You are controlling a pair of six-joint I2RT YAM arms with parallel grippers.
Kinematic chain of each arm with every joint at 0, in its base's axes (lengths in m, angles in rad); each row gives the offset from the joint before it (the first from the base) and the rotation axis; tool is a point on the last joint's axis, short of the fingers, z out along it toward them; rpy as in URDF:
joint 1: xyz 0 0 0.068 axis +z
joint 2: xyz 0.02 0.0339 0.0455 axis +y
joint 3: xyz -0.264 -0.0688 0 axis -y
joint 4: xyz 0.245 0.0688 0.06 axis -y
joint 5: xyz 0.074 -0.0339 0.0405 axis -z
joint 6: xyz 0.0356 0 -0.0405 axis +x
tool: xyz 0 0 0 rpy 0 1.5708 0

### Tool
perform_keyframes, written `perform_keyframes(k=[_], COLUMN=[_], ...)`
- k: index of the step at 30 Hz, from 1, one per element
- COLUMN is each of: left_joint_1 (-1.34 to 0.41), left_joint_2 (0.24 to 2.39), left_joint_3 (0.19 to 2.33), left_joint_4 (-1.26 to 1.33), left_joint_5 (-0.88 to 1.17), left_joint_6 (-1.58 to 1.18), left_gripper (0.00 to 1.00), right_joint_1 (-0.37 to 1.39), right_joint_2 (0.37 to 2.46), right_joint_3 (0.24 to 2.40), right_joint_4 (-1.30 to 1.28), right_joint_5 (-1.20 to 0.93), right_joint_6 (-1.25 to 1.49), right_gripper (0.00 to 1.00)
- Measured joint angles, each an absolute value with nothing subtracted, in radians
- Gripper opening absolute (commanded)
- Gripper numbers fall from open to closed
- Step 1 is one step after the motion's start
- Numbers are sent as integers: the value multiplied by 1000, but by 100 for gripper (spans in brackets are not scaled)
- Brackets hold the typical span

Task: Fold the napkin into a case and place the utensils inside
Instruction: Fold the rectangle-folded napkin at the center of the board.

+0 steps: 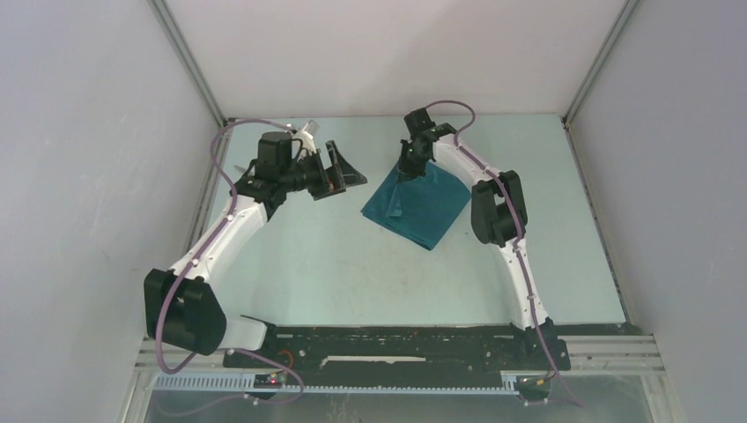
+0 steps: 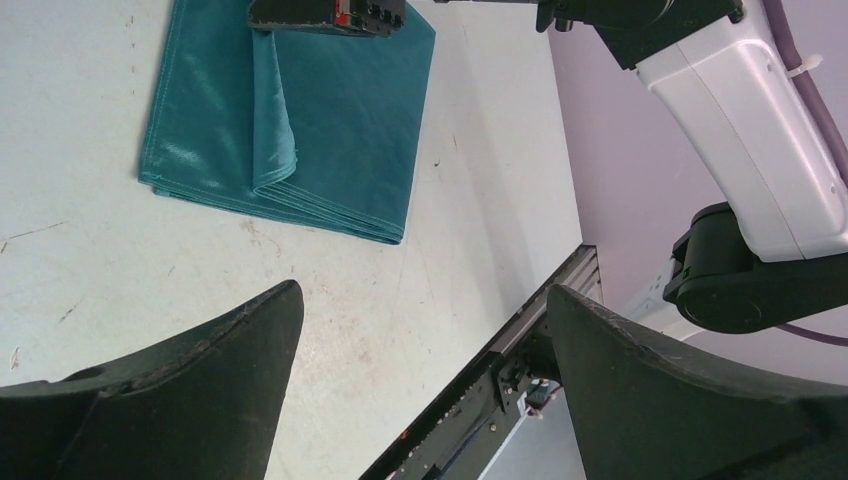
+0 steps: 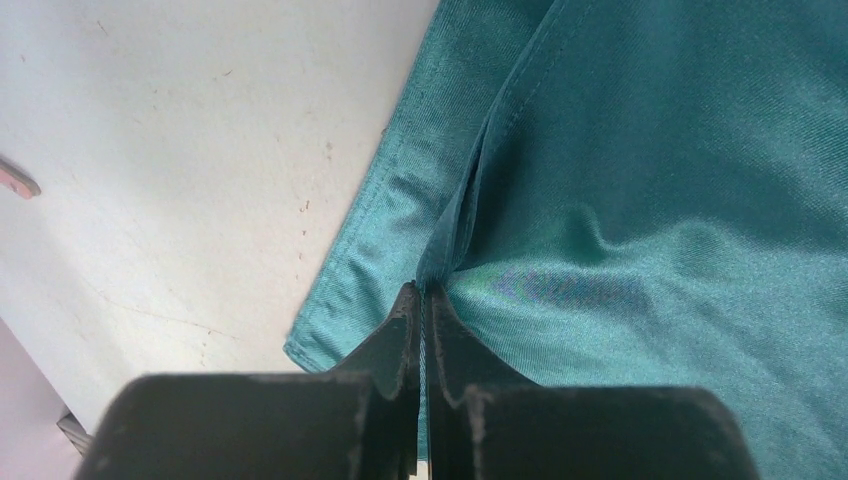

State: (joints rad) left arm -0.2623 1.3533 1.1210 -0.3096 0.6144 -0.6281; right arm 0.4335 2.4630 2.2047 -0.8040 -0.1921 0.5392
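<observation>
The teal napkin [image 1: 421, 207] lies on the table right of centre, folded into a layered rectangle, not a narrow case. My right gripper [image 1: 408, 166] sits at its far left corner, shut on a raised fold of the cloth. In the right wrist view the closed fingertips [image 3: 425, 292] pinch a thin layer of napkin [image 3: 650, 200]. My left gripper [image 1: 345, 176] hovers open to the left of the napkin with nothing in it. In its own view its jaws [image 2: 425, 295] stand wide over bare table, the napkin [image 2: 330, 120] ahead. The utensils are mostly hidden behind my left arm.
The right arm's dark elbow [image 1: 498, 210] stands just right of the napkin. A black rail [image 1: 396, 339] runs along the table's near edge. Grey walls with metal posts [image 1: 189, 66] close in the back and sides. A small pinkish object [image 3: 14, 180] shows at the right wrist view's left edge.
</observation>
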Motion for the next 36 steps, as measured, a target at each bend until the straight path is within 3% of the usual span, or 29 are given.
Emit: perform_keyframes(k=[22,31,34,36], left_joint_1=[-253,-252,-251,-250], left_joint_2=[1354,1354,1354,1355], left_joint_3=[1120,1119,1110,1105], left_joint_4=[-294,-293,-278,-276], left_joint_5=[635,637,640,640], left_joint_6=[-630,-631,-632,-631], left_gripper=[100,100,100,100], right_joint_1=[451,450,445,436], right_joint_2=[2522,2545,2558,2498], right_joint_3=[2281,2330,2421,2368], right_joint_4=[-822,-840,-842,-809], right_joint_5=[-219,-239,-278,-306], right_joint_6=[553,567,570,567], right_gripper=[0,44,55,57])
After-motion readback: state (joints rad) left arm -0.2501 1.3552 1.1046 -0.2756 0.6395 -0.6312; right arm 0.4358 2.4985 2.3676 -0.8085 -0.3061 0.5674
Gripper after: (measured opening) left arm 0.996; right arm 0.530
